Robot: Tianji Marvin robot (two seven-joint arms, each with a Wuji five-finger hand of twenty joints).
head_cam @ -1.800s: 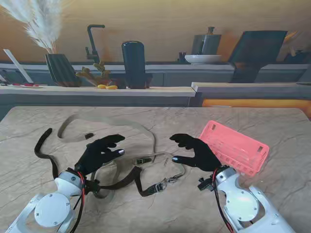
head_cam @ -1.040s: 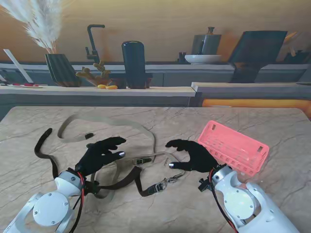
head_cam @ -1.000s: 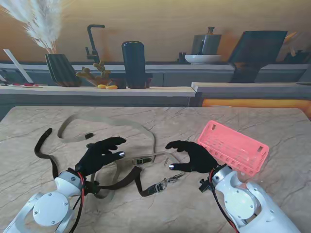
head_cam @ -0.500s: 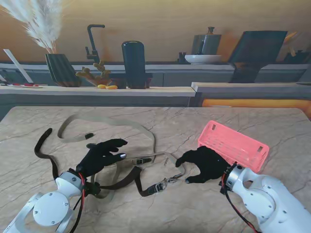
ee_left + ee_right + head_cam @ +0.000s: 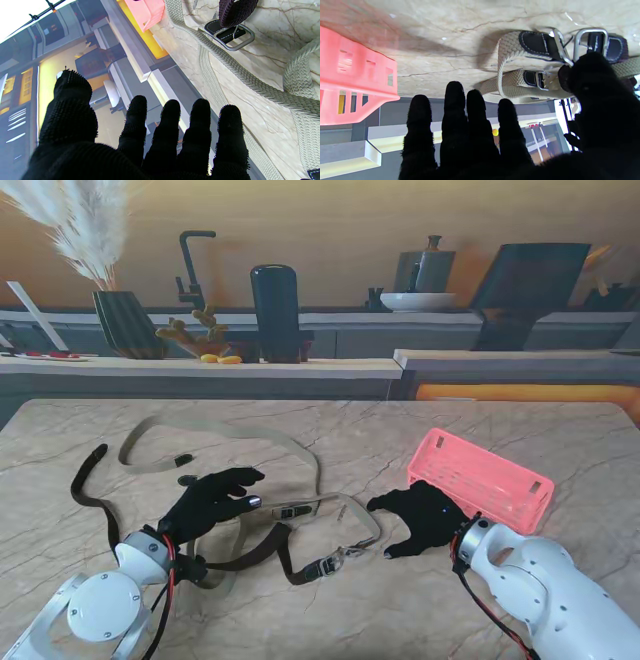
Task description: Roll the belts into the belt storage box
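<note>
A beige woven belt [image 5: 318, 470] lies in loose loops across the middle of the marble table, its buckle end [image 5: 532, 78] just ahead of my right fingers. A dark brown belt [image 5: 255, 555] trails from the far left toward me, and its metal buckle [image 5: 335, 560] lies between my hands. The pink belt storage box [image 5: 480, 480] sits tilted at the right. My left hand [image 5: 210, 500] hovers open over the belts, fingers [image 5: 170, 125] spread. My right hand [image 5: 420, 518] is open beside the box, its thumb [image 5: 595, 82] near the buckles, and holds nothing.
Behind the table [image 5: 400, 430] runs a counter with a dark cylinder [image 5: 275, 310], a ribbed vase of pampas grass [image 5: 120, 320], a tap, a bowl and a dark slanted board. The box's open side [image 5: 350, 80] faces up.
My right hand has dropped down close to the table beside the pink box. The left hand has barely shifted. The belts lie as before.
</note>
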